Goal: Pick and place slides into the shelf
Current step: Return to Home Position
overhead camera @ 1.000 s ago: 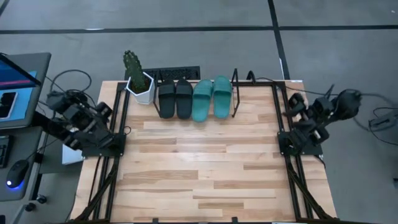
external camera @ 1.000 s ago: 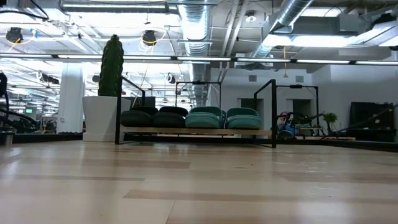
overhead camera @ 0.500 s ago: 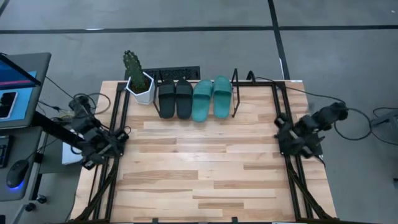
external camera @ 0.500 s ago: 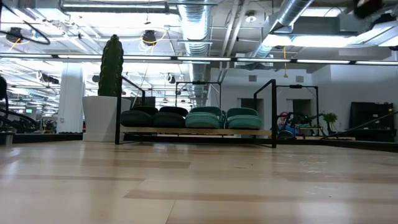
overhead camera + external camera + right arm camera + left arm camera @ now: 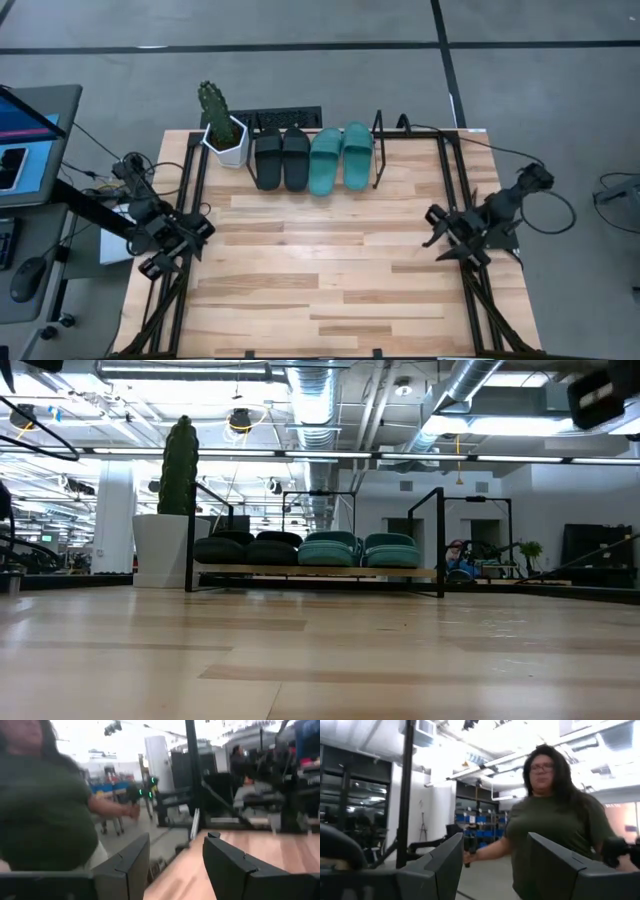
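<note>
slides [image 5: 325, 160]: two black, two teal | side by side on shelf [image 5: 377, 150]

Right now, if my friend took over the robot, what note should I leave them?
Left gripper: open, empty, by the left edge of the table.
Right gripper: open, empty, by the right edge.
On the shelf at the far edge, side by side: two black slides, then two green slides.
Done: all four shelved.
Left: probably only parking the arms.

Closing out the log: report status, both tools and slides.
Left tool open, empty, table's left edge. Right tool same, right edge. All four slides on shelf. Nothing in way.
</note>
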